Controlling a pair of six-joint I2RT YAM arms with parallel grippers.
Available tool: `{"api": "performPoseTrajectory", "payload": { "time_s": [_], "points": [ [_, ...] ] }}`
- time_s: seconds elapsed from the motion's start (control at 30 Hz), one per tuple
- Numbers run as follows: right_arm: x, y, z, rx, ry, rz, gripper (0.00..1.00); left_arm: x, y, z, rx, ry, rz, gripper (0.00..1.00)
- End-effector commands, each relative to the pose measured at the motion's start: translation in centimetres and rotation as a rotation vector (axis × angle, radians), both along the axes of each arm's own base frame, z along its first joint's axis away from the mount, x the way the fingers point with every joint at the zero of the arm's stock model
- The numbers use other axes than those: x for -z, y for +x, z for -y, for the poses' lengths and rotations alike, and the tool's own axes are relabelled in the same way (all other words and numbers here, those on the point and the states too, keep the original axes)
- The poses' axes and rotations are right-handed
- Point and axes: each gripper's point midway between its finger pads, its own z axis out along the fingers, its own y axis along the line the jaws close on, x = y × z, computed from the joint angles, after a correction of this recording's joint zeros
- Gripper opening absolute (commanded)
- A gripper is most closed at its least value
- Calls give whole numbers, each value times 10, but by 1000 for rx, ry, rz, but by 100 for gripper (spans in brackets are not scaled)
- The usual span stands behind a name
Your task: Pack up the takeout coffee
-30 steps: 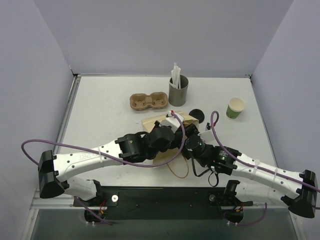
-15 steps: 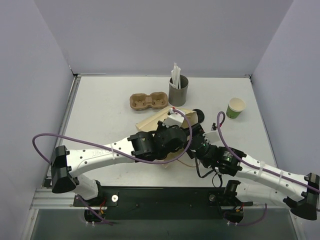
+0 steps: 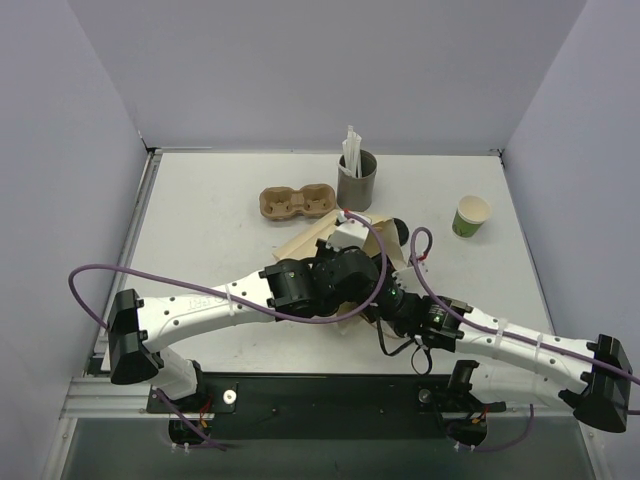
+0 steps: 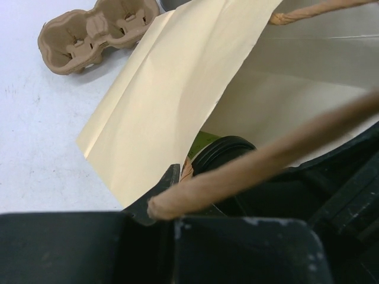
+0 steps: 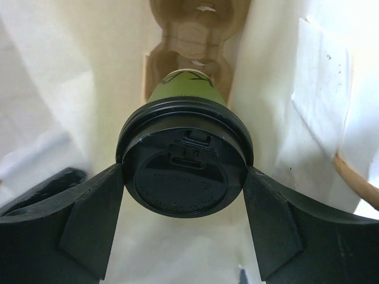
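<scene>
The right pincer (image 5: 184, 177) grips the takeout coffee (image 5: 187, 90) by its black lid (image 5: 183, 195), one finger pressed to each side of the rim, and the left pincer (image 4: 172, 202) is clamped tight on the end of a twisted paper handle (image 4: 266, 160). Both arms reach in from the near edge and cross over the middle of the white desk (image 3: 220, 240). There a tan paper bag (image 3: 305, 241) stands under them with its mouth open upwards. From the left wrist, the bag's flap (image 4: 172, 100) lifts up off the desk, and the coffee's lid and a sliver of its green side show just under the flap's edge. From the right wrist, the cup is being lowered into the bag with pale paper walls all around it, lid facing the camera. A brown moulded cardboard shape (image 5: 195, 29) sits deeper in, past the cup's base. Behind the bag on the desk sits a two-hole cardboard cup carrier (image 3: 297, 203), and just to its right is a grey cylindrical cup (image 3: 356, 182) holding white straws (image 3: 351, 145). Well off to the right stands a second green cup (image 3: 471, 216), upright with no lid on it.
</scene>
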Motion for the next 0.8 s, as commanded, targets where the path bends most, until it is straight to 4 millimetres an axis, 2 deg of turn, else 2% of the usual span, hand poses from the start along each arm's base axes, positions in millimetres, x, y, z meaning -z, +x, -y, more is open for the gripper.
{"api": "performPoseTrajectory", "payload": {
  "time_s": [0.0, 0.13, 0.33, 0.4, 0.43, 0.47, 0.53, 0.57, 0.77],
  "points": [
    [5, 1, -3, -6, 31, 27, 60, -18, 0, 12, 11, -107, 18, 0],
    [13, 0, -5, -13, 9, 10, 60, -15, -2, 17, 31, -138, 14, 0],
    [23, 2, -5, -9, 6, 11, 60, -21, -11, 11, 108, -193, 27, 0],
    [18, 5, -11, -15, 35, 35, 60, -21, -16, 11, 169, -189, 24, 0],
    [17, 5, -14, -20, 44, 40, 60, -33, -17, 11, 193, -231, 44, 0],
    [16, 6, -16, -23, 48, 47, 60, -25, -22, 12, 246, -214, 34, 0],
    [14, 8, -20, -26, 71, 63, 60, -36, -22, 9, 273, -251, 55, 0],
    [14, 8, -20, -27, 75, 70, 60, -32, -24, 9, 303, -235, 54, 0],
    [22, 8, -25, -31, 79, 56, 59, -42, -25, 2, 363, -295, 74, 0]
  ]
}}
